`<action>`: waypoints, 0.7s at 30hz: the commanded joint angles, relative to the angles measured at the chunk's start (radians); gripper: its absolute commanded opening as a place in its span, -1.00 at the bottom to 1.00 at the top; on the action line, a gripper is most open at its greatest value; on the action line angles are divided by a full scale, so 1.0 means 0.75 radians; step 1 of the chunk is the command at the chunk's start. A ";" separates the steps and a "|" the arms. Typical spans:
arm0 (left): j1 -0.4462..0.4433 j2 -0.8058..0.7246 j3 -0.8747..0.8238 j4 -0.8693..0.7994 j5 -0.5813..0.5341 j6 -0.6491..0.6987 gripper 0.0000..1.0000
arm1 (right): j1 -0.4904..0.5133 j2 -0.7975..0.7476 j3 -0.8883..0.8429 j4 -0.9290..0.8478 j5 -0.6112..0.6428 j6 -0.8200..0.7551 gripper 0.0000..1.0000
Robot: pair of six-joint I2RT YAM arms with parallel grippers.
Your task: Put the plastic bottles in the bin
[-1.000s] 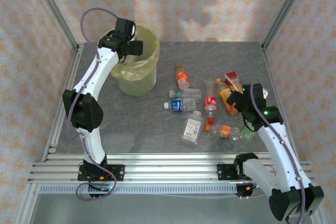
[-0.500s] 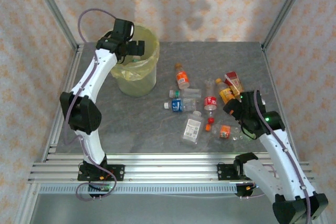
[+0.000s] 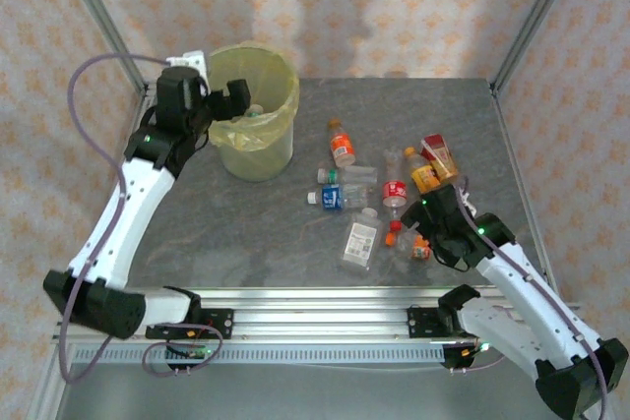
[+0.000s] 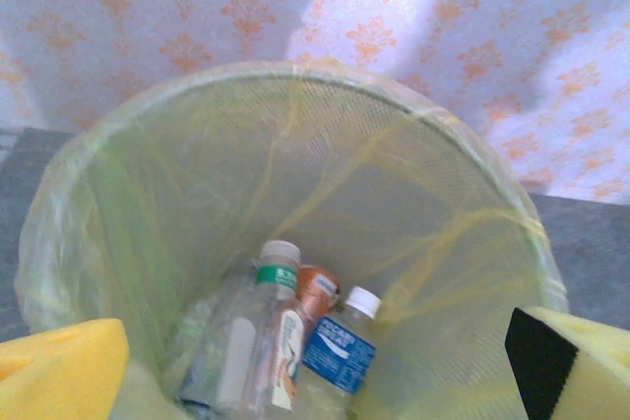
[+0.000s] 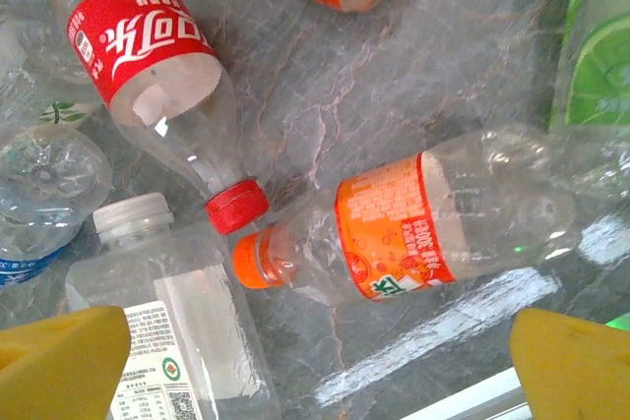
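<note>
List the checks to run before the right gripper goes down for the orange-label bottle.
1. Right gripper open: ok, pads wide apart, nothing between.
2. Orange-label bottle under it: ok, lying flat on the table between the pads.
3. Bottle free of neighbours: not ok, its orange cap is right beside the red cap of the red-label bottle.
4. Left gripper empty: ok, open, facing into the bin.
5. Room in the bin: ok, a few bottles lie at its bottom.
</note>
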 commanded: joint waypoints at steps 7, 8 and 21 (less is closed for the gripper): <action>-0.070 -0.260 -0.338 0.318 0.088 -0.193 1.00 | 0.143 0.017 -0.105 0.116 0.092 0.252 0.98; -0.073 -0.263 -0.344 0.320 0.087 -0.189 1.00 | 0.148 0.019 -0.115 0.123 0.091 0.264 0.98; -0.126 -0.174 -0.323 0.347 0.158 -0.154 1.00 | 0.157 0.072 -0.236 0.219 0.132 0.401 0.98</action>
